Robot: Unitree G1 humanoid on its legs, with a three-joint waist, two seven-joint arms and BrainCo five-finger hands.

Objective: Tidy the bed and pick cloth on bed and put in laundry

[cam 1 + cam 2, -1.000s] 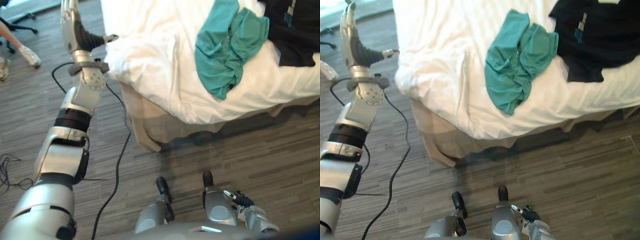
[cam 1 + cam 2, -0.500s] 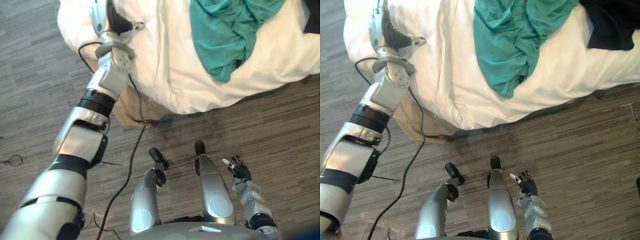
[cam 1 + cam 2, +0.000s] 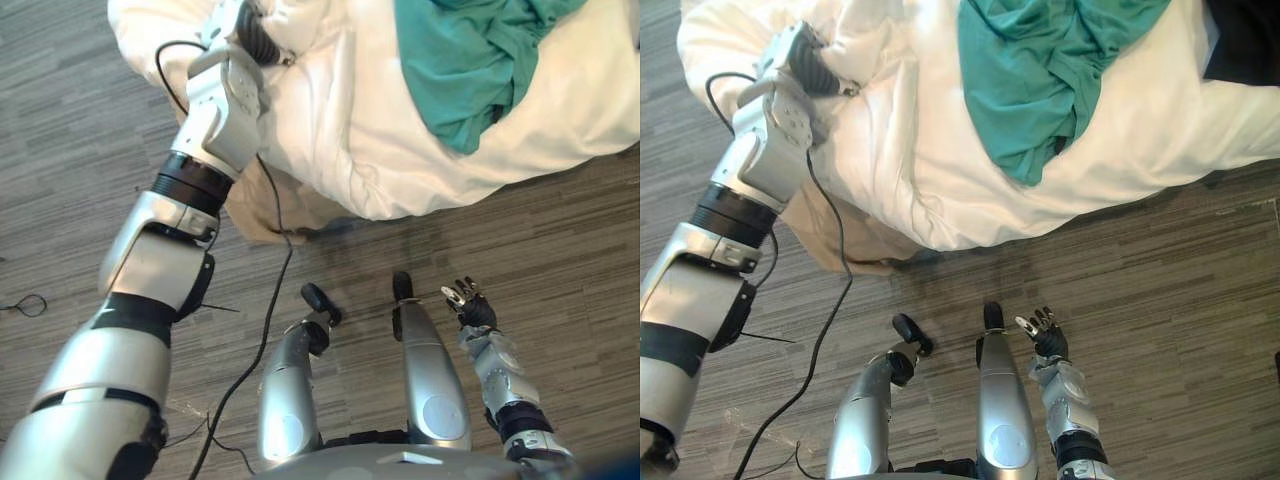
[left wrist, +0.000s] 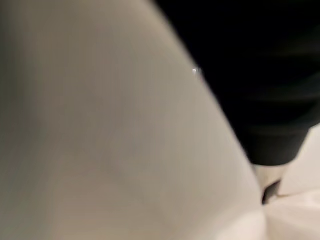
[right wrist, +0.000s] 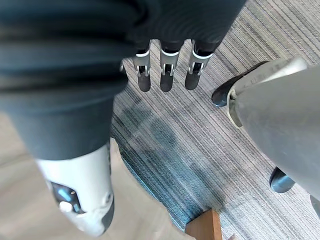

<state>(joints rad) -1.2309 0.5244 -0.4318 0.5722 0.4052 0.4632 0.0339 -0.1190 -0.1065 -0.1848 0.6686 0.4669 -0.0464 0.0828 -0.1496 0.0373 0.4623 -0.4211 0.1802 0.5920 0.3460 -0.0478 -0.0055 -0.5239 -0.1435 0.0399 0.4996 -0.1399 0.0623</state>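
At the corner of the bed (image 3: 340,140), the left hand (image 3: 252,38) is sunk in the white cover, and the state of its fingers cannot be told. Centre: teal cloth (image 3: 465,60) lying on the bed, black cloth (image 3: 1245,45) nearby. Right: right hand (image 3: 472,308) above the floor (image 3: 80,150), fingers (image 5: 170,75) loosely straight, empty.

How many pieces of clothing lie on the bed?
2. A teal garment lies crumpled on the white duvet near its front edge; a black garment lies to its right, partly out of frame. Others may be hidden.
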